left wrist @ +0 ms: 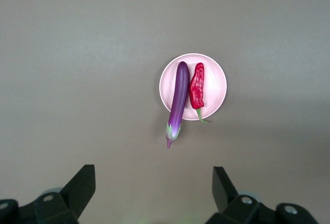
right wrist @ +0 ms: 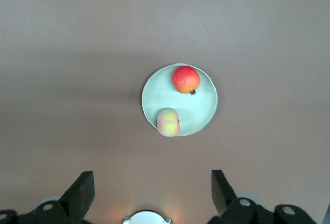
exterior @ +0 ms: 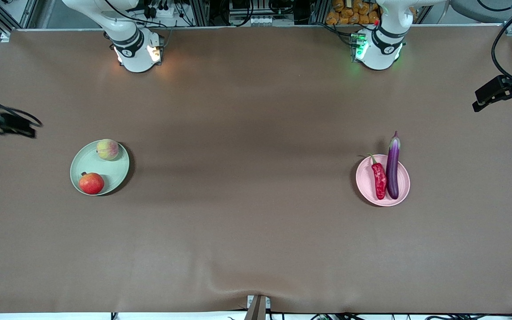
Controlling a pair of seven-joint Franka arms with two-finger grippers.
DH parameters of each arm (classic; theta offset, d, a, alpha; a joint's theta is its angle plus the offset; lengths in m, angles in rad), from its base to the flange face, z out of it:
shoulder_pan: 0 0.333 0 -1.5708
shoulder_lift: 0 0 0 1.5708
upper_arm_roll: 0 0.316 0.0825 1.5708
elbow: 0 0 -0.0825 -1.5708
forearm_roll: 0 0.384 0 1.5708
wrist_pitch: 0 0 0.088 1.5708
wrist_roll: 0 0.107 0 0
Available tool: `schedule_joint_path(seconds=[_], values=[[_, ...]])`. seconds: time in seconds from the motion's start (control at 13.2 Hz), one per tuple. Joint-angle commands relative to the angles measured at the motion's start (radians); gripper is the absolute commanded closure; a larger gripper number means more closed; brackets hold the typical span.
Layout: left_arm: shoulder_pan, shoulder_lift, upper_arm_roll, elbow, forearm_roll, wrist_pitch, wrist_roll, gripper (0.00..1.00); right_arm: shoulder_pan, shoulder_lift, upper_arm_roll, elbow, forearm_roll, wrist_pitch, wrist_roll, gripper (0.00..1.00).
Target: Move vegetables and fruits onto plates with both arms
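Table: green plate holds pomegranate and peach; pink plate holds eggplant, chili. Left hand and right hand both open, empty, high over their plates.

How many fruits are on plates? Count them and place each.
2. The peach and the pomegranate both lie on the green plate, the pomegranate nearer the front camera. None looks hidden.

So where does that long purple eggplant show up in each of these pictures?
Front view: the long glossy purple eggplant lies on the round pale pink plate, stem end past its rim.
Left wrist view: eggplant near the middle.
Right wrist view: not in it.
Shared landmark: the wrinkled red chili pepper beside it.
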Motion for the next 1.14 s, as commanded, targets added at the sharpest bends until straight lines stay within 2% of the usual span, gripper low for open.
schedule_joint_path(seconds=[0.0, 0.15, 0.3, 0.76, 0.83, 0.98, 1.06], values=[[0.003, -0.011, -0.003, 0.001, -0.002, -0.004, 0.015, 0.0, 0.001, -0.123, -0.071, -0.112, 0.067, -0.009, 0.02, 0.0], [0.004, -0.013, -0.003, 0.003, -0.002, -0.006, 0.017, 0.0, -0.005, -0.249, -0.074, -0.268, 0.061, 0.049, 0.033, 0.0], [0.004, -0.013, -0.003, 0.003, -0.002, -0.006, 0.017, 0.0, 0.0, -0.323, -0.068, -0.366, 0.049, 0.06, 0.04, 0.0], [0.007, -0.007, -0.002, 0.014, -0.004, -0.001, 0.015, 0.0, 0.012, -0.376, -0.053, -0.459, 0.007, 0.093, 0.083, 0.0], [0.007, -0.008, -0.002, 0.012, -0.004, -0.001, 0.015, 0.0, -0.002, -0.396, -0.033, -0.482, 0.007, 0.107, 0.083, 0.0], [0.007, -0.01, -0.002, 0.011, -0.004, -0.003, 0.015, 0.0, -0.078, -0.462, 0.059, -0.57, 0.007, 0.168, 0.093, 0.0], [0.007, -0.01, -0.002, 0.008, -0.004, -0.003, 0.015, 0.0, -0.083, -0.484, 0.073, -0.597, 0.007, 0.178, 0.099, 0.0]])
